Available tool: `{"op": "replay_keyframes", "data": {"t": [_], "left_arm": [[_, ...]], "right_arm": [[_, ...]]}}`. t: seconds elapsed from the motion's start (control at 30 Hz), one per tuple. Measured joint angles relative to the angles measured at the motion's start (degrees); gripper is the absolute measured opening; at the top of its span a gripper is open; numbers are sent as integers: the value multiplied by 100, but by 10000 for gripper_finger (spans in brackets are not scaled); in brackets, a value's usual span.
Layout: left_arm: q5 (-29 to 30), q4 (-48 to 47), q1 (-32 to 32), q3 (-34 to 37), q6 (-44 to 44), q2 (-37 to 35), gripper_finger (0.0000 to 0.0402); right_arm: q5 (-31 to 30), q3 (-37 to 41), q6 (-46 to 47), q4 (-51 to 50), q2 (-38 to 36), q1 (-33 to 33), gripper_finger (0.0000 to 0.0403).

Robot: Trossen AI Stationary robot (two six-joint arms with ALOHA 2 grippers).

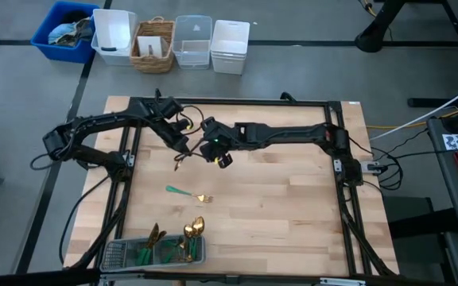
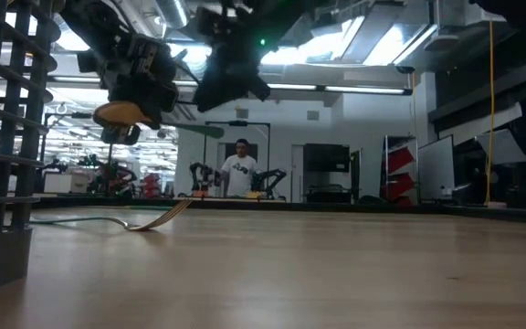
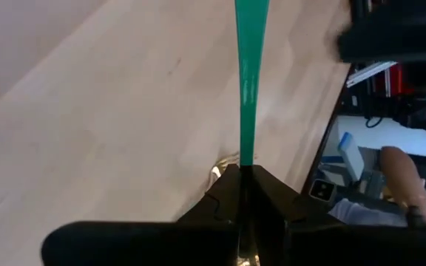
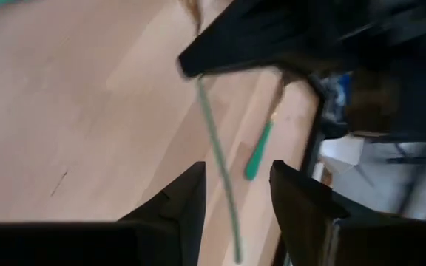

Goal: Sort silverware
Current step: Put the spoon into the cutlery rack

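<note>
My left gripper (image 1: 180,149) hangs over the table's middle, shut on a piece of silverware (image 2: 167,126) with a rounded gold head (image 2: 117,114) and a teal handle. My right gripper (image 1: 223,159) is close beside it and open. In the right wrist view its fingers (image 4: 183,199) stand on either side of that handle (image 4: 217,148); I see no touch. A gold fork with a teal handle (image 1: 189,193) lies flat on the wood nearer the near edge. More silverware (image 1: 189,234) lies and leans in the grey mesh tray (image 1: 118,256) at the near edge. My left gripper pinches the piece between its two fingers (image 3: 228,196) where the teal handle (image 3: 246,151) meets the gold head. The handle runs straight out from the fingertips, toward my right gripper. The piece is lifted clear of the table and lies roughly level.
Beyond the table's far edge stand a blue bin (image 1: 66,30), white and clear tubs (image 1: 193,40) and a wicker basket (image 1: 153,46). Black frame rails (image 1: 126,159) run along the table's sides. A person (image 2: 240,169) stands far back in the room.
</note>
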State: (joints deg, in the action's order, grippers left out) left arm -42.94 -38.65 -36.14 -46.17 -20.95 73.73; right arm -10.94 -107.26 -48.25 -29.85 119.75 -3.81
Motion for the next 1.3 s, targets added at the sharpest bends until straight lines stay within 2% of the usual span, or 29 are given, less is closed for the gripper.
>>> {"op": "replay_keyframes", "data": {"t": [0.2, 0.47, 0.6, 0.83, 1.1, 1.3], "left_arm": [[-28, 241, 340, -2, -374, 0, 11], [-53, 444, 603, 0, -438, 0, 10], [-57, 510, 702, 0, -437, 2, 12], [-57, 513, 740, 0, -399, 2, 14], [21, 594, 741, 0, 274, 2, 39], [72, 1339, 741, 2, 654, 2, 58]], "right_arm": [[2, 7, -10, -97, 218, 4, 149], [4, 3, -23, -130, 329, 2, 140], [2, 4, -24, -210, 406, -2, 103], [9, 11, -48, -268, 408, 2, 9], [-364, 11, 5, -763, 392, 4, 4], [-538, 11, 195, -1146, 329, 4, 3]]}}
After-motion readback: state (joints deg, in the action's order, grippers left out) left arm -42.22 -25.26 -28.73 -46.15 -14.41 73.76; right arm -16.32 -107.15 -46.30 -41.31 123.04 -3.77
